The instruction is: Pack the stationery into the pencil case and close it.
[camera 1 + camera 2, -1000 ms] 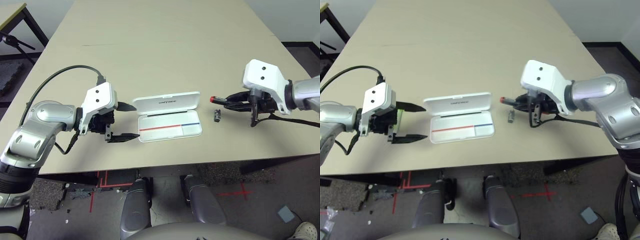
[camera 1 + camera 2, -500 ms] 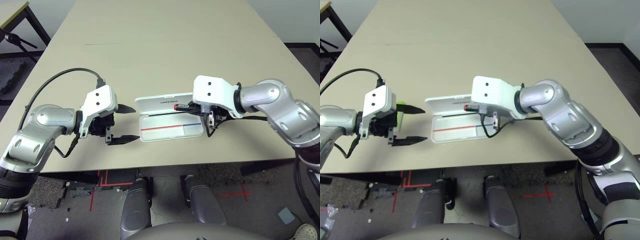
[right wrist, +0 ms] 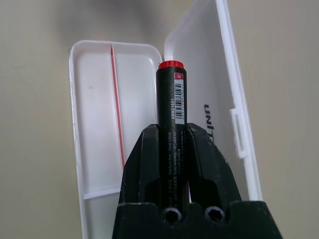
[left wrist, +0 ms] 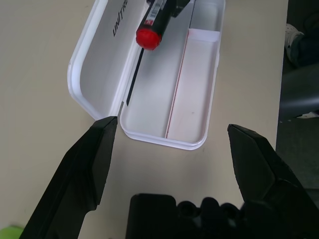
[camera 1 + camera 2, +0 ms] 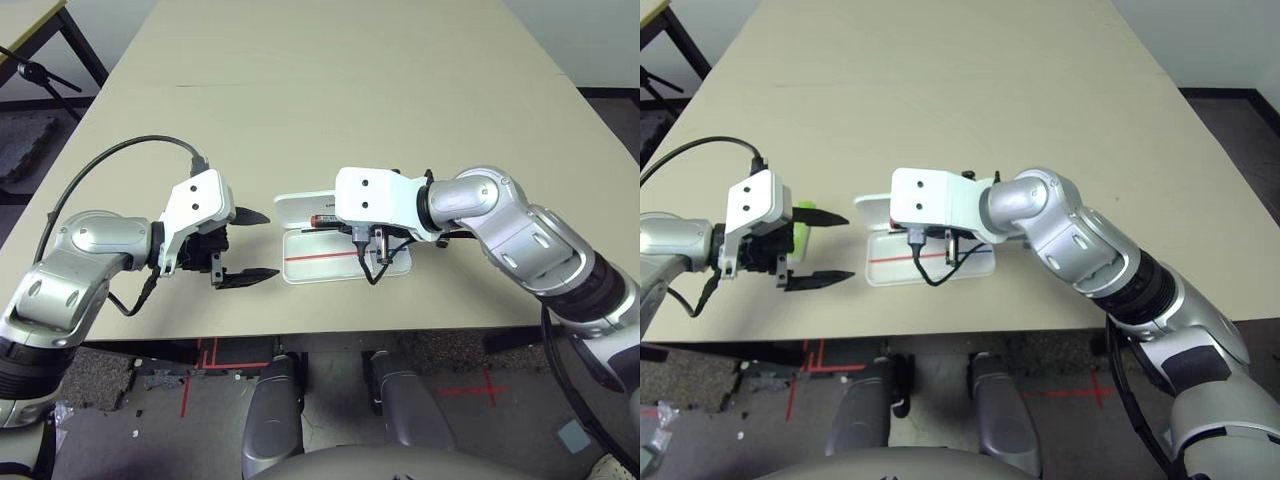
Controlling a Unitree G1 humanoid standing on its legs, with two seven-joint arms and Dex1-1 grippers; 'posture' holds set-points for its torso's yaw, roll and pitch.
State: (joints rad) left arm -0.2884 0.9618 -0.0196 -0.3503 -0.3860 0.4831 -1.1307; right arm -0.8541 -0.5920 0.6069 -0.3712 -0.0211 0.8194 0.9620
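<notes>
Pencil case (image 5: 345,262) open; highlighter (image 5: 801,228) behind L gripper (image 5: 245,246).

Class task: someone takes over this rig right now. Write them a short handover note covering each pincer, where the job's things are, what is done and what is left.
Left pincer: open, holding nothing, beside the case's left end.
Right pincer: shut on the marker, a black barrel with a red end, held above the open pencil case.
Pencil case: lid open, tilted up from the hinge, tray bare.
Green highlighter: on the table by the left pincer.
Done: marker picked up and brought over the case.
Left: set the marker in the tray, pack the highlighter and any remaining piece, close the lid.
</notes>
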